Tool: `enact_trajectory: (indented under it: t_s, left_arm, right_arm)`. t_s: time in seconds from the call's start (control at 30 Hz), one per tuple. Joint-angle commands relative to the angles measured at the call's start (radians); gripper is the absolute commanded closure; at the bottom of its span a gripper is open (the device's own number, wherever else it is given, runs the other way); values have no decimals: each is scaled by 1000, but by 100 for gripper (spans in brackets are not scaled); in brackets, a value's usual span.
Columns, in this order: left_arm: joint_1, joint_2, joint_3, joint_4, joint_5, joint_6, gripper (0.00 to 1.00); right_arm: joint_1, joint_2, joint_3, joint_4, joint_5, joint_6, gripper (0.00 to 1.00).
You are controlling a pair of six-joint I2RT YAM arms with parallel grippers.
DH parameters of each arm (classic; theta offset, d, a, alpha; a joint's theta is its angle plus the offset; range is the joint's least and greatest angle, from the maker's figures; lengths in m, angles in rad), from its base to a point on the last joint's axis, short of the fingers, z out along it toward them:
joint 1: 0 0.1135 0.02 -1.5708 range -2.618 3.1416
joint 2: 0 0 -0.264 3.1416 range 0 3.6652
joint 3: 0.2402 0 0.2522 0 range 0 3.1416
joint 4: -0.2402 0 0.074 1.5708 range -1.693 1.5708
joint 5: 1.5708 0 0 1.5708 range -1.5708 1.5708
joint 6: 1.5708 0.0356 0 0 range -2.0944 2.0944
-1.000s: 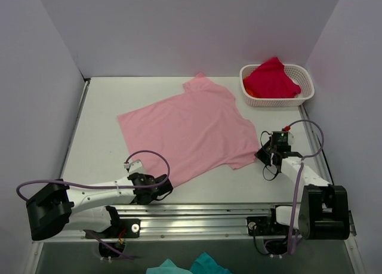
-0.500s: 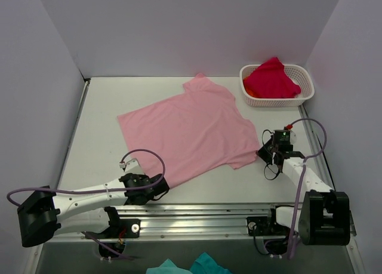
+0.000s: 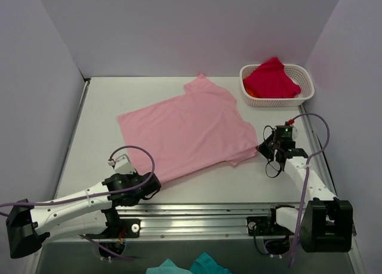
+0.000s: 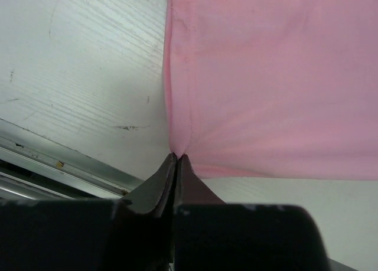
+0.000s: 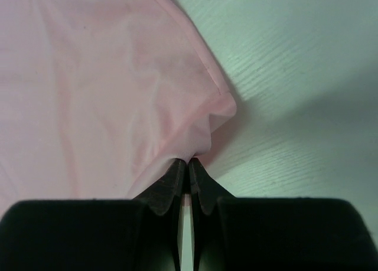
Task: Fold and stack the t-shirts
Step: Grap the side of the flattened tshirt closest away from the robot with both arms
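Note:
A light pink t-shirt (image 3: 191, 131) lies spread flat across the middle of the table. My left gripper (image 3: 156, 181) is shut on the shirt's near left hem corner (image 4: 177, 150), the cloth pinched between the fingertips. On the right, my right gripper (image 3: 261, 150) is shut on the near right sleeve edge (image 5: 195, 153), which bunches up at the jaws. A crimson red t-shirt (image 3: 271, 78) sits crumpled in the white basket (image 3: 305, 97) at the back right.
A metal rail (image 3: 209, 211) runs along the table's near edge, also seen as a rail (image 4: 47, 165) in the left wrist view. Teal cloth (image 3: 188, 267) lies below the rail. Grey walls close in the left, back and right.
The left gripper closed on the pink shirt's near hem corner and the arm drew back to the left. The right gripper lifted its sleeve edge slightly, so the near right corner folds over.

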Motion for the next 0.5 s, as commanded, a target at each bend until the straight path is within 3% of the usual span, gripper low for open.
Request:
enact_trajectory:
  t_s: [0.0, 0.3, 0.47]
  left_arm:
    - [38, -39, 52, -34, -63, 61, 98]
    - [244, -96, 59, 199, 28, 378, 98]
    - [351, -73, 84, 293, 72, 475, 98]
  right_arm:
    - [45, 36, 92, -2, -1, 13, 100]
    - [219, 157, 292, -5, 82, 89, 100]
    - [285, 270, 388, 3, 117, 113, 100]
